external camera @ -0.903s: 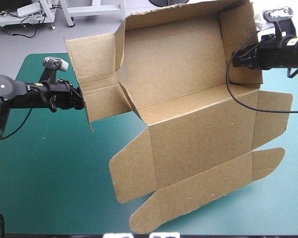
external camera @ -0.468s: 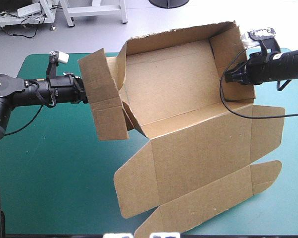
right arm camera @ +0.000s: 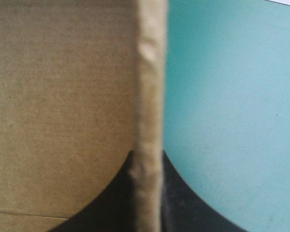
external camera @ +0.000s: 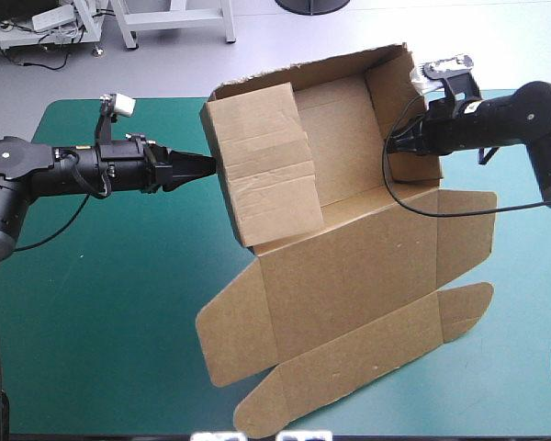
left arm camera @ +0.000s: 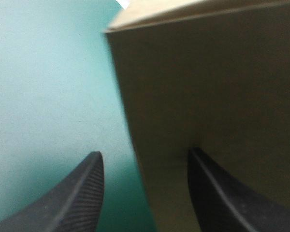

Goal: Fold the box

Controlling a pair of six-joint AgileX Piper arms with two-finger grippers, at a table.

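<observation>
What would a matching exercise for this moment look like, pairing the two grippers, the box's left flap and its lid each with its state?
Things:
1. left gripper
2. right gripper
3. left flap
4. lid

States:
A. shut on the edge of the right wall
B. unfolded, spread over the teal-green cover toward the near edge
C. open, fingers apart, at the left wall's outer face
D. raised and folded across the left end of the box

Pairs: 1-C, 2-A, 3-D, 4-B.
</observation>
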